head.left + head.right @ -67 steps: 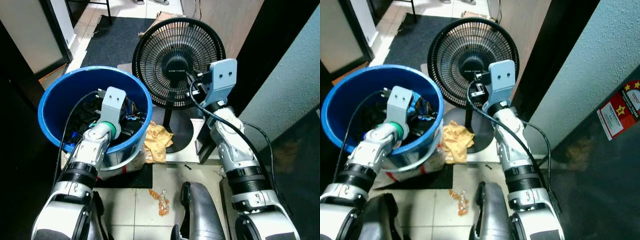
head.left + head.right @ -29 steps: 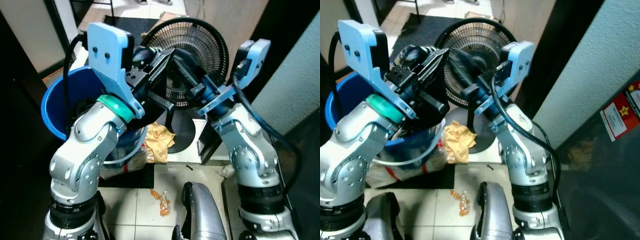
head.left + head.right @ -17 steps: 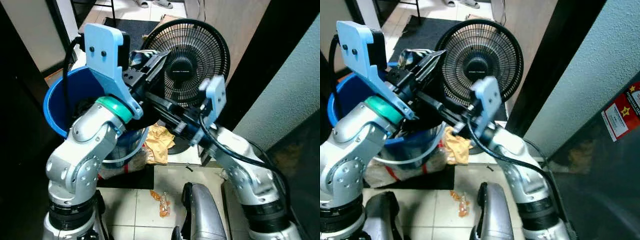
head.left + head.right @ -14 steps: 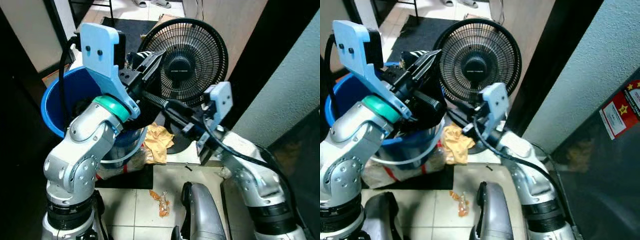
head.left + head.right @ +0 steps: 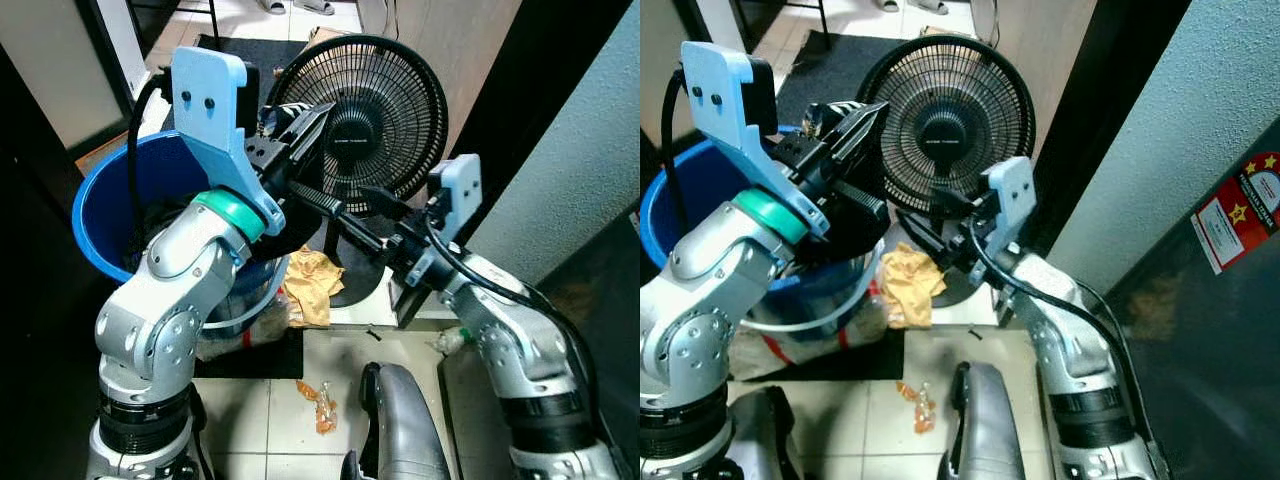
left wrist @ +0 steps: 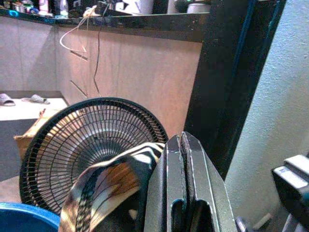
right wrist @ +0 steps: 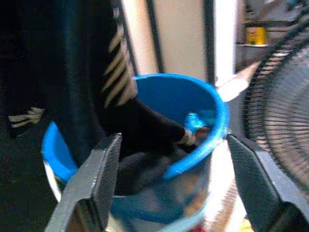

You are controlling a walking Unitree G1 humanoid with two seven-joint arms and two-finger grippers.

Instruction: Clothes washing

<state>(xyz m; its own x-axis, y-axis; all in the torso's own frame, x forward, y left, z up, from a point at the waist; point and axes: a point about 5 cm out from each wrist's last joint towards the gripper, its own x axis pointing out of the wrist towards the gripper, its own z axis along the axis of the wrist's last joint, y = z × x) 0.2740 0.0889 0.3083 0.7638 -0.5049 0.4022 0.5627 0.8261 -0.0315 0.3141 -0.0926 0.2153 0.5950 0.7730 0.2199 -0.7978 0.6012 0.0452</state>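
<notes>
Left gripper (image 5: 305, 125) is raised above the blue bucket (image 5: 105, 205), fingers clamped on a striped dark garment (image 6: 104, 186) to lift it clear. Right gripper (image 5: 365, 215), beside the bucket, fingers apart, likely ready to assist. Fan (image 5: 375, 105) stands behind.

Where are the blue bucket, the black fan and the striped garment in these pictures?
blue bucket (image 5: 100, 215): left eye view, on its inner blue wall.
black fan (image 5: 950, 125): right eye view, on the hub of its grille.
striped garment (image 6: 104, 186): left wrist view, on the striped fold beside the shut fingers.
</notes>
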